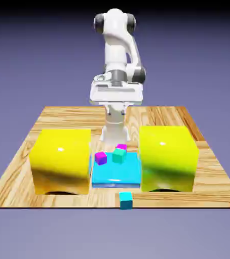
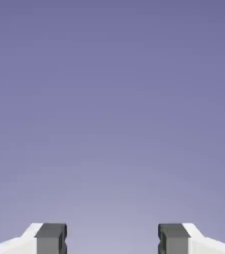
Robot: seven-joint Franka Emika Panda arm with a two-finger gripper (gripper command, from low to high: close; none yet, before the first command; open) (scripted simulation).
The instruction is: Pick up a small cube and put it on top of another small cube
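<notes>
Landmark: the blue slab. Small cyan cube on the near side of it, close to the table's front edge. Looks light and stiff, smooth-faced, perhaps a little slippery; unlikely to crush. Best taken across two opposite upright faces, mid-height; a skewed grip might twist it. Jaws wide apart, nothing between them, up beyond the slab's far side. Teal cube and purple cube at the slab's far part; yellow blocks flank it. Table pale striped wood, probably firm and flat. Room plain blue-violet, darkening to black at top.
</notes>
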